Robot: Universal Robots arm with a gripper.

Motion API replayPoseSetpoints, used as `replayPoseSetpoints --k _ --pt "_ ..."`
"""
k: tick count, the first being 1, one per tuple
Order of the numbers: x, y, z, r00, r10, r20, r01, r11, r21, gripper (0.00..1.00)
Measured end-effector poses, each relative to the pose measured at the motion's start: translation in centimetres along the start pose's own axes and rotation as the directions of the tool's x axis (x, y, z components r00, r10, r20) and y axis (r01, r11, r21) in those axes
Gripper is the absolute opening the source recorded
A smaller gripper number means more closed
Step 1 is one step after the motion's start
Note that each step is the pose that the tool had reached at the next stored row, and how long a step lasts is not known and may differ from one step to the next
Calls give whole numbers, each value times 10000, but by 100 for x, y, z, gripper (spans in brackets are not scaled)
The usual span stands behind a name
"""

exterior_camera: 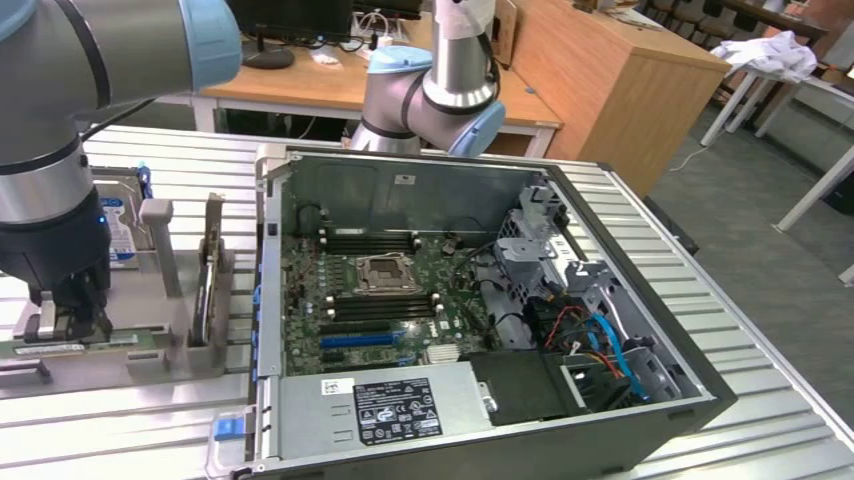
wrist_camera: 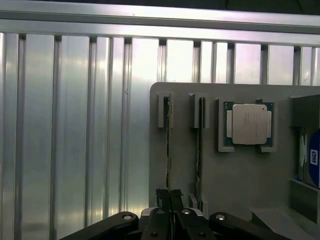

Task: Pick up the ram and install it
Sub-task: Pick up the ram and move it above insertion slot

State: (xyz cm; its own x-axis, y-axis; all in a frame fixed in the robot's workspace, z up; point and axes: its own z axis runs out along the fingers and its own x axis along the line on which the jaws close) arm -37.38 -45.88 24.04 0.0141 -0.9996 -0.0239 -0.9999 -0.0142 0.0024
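My gripper (exterior_camera: 74,322) reaches down into the grey holder (exterior_camera: 160,345) at the exterior view's left. A thin green ram stick (wrist_camera: 168,145) stands on edge in a slot of that holder (wrist_camera: 240,175). The dark fingers (wrist_camera: 163,196) of my gripper (wrist_camera: 169,195) are pressed together over the stick's top edge. Below the fingers in the exterior view, the ram (exterior_camera: 60,347) appears as a green strip with a pale label. A second stick (wrist_camera: 200,145) stands parallel in the neighbouring slot.
A square metal CPU chip (wrist_camera: 248,124) lies in a pocket beside the sticks, with the blue-labelled hard drive (exterior_camera: 120,225) beyond it. The open computer case (exterior_camera: 641,330) stands to the exterior view's right. Its motherboard has black memory slots (exterior_camera: 367,243) around the CPU socket (exterior_camera: 387,272). The table is ribbed metal (wrist_camera: 75,125).
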Motion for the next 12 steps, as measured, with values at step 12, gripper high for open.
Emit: replayPoseSetpoints --k 12 --pt "-3 -1 -79 10000 0 5 0 10000 6 11"
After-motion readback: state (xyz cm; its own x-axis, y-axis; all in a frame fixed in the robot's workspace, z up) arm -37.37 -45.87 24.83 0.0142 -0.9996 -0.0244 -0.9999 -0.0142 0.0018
